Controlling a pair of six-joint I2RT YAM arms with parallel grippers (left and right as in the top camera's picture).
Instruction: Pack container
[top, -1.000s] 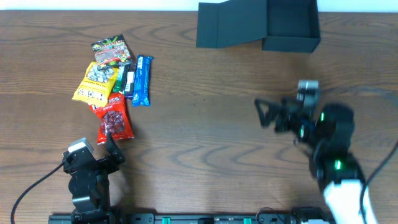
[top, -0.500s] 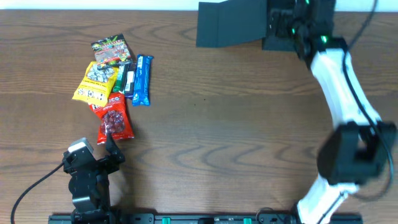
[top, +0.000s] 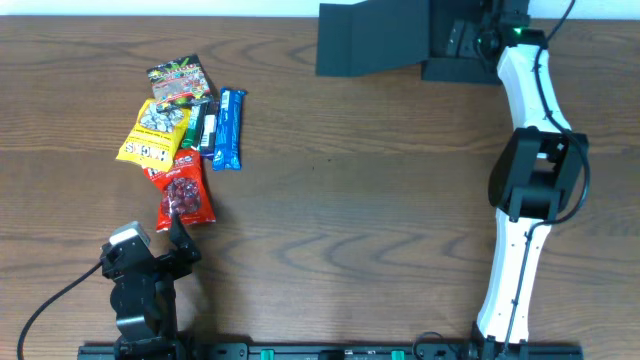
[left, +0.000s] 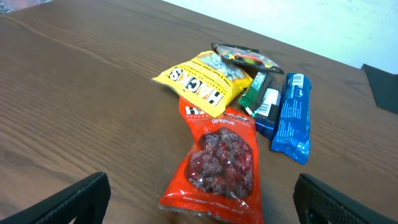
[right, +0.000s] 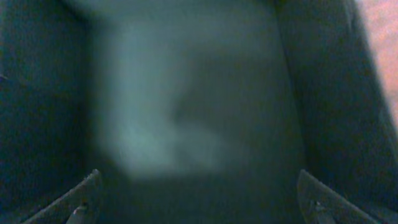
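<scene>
**Both sets of jaws spread wide, nothing held**

Jaws of the right gripper (top: 462, 40) stand far apart and grip nothing. It hangs over the container (top: 455, 71) at the upper right of the overhead frame. In the right wrist view only the two fingertips (right: 84, 194) show at the bottom corners, around a blurred dark teal interior. The left gripper (top: 180, 236), at the lower left, is equally wide and empty.

The container is a matte, square-cornered cardboard box with its mouth facing up. Its hinged lid (top: 365, 40) is thrown open toward the left, so box and lid together run left to right along the top edge of the wood-grain table (top: 350, 200).

At the upper left lies a cluster of glossy packets:
- yellow packet (left: 199, 84)
- red packet (left: 217, 162)
- blue bar (left: 291, 118)
- green packet (left: 258, 93)
</scene>
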